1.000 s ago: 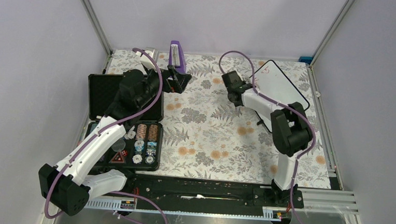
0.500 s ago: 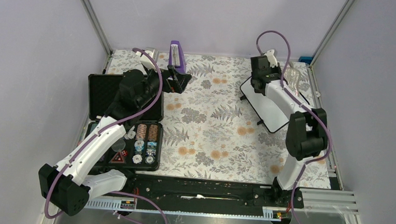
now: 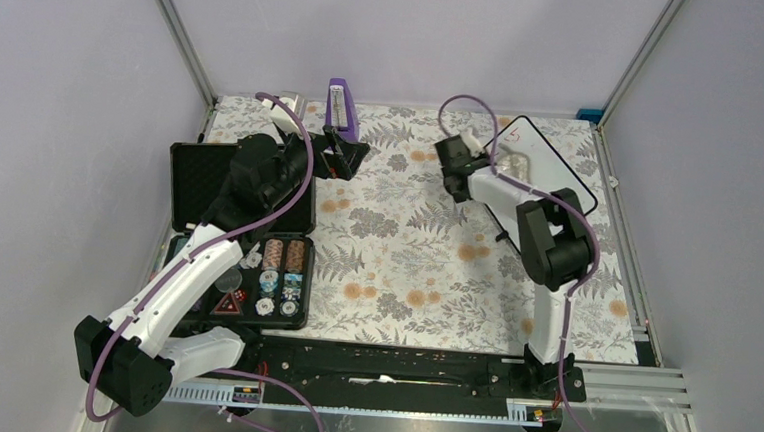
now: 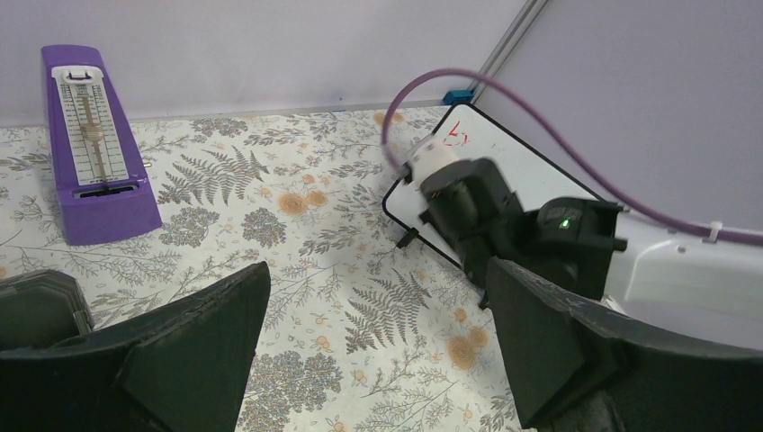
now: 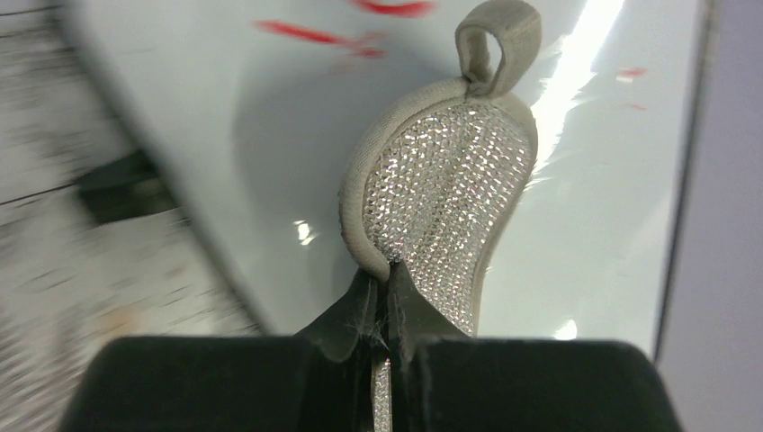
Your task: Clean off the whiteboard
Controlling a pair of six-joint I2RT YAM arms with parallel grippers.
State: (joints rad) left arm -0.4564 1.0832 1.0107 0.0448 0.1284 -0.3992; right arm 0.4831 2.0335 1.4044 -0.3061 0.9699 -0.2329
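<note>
The whiteboard (image 3: 553,164) lies at the back right of the table, with red marks (image 3: 511,134) near its far corner. My right gripper (image 3: 486,172) is at the board's left edge, shut on a silvery oval pad (image 5: 445,180) that lies flat on the white surface (image 5: 270,153). Red strokes (image 5: 315,36) show beyond the pad. In the left wrist view the whiteboard (image 4: 490,153) sits behind the right arm. My left gripper (image 4: 376,270) hovers open over the floral cloth, nothing between its fingers, near the back centre (image 3: 346,159).
A purple metronome (image 3: 341,108) stands at the back centre. An open black case of poker chips (image 3: 246,238) lies at the left under my left arm. A small blue clip (image 3: 589,116) sits at the back right corner. Walls close in on three sides.
My right gripper swept the pad to the board's far end and back to its left edge. The board has stayed in place. The left arm is unmoved.
</note>
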